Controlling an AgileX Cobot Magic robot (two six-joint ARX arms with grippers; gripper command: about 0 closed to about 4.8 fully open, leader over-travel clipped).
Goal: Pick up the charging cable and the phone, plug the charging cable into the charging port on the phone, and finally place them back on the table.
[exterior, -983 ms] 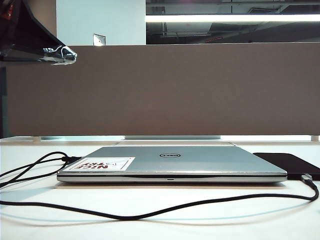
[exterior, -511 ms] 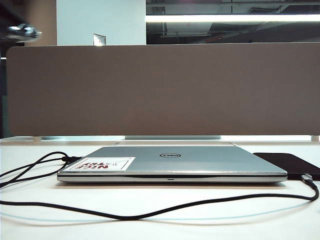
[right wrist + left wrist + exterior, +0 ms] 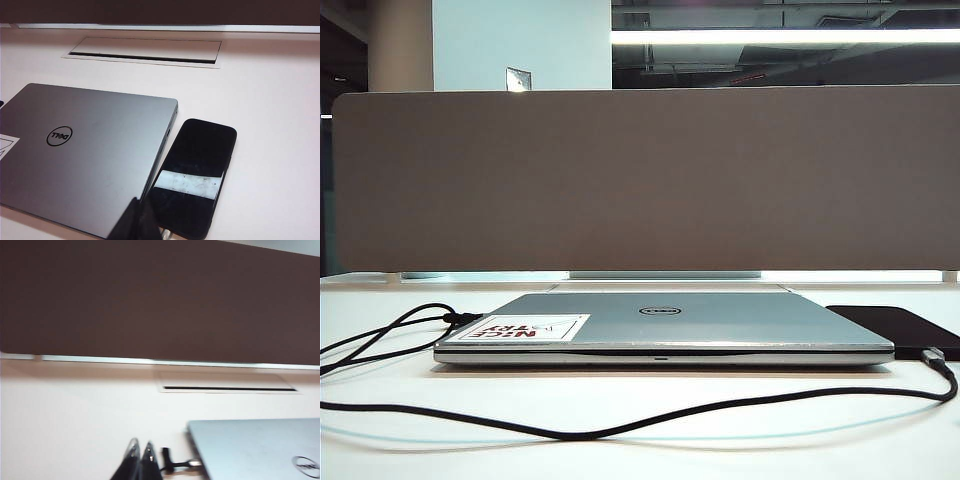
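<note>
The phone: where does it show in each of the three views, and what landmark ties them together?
Exterior view: the phone lies flat at the right edge, behind the laptop's right corner.
Left wrist view: not in it.
Right wrist view: lower centre, the phone beside the laptop.
Shared landmark: the silver Dell laptop.

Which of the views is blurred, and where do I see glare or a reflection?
Left wrist view: soft and blurred, the shut left gripper and laptop edges smeared. Right wrist view: sharp, a pale light band reflects on the phone beside the shut right gripper. Exterior view: sharp, a bright ceiling light glares; the charging cable casts a faint shadow.
</note>
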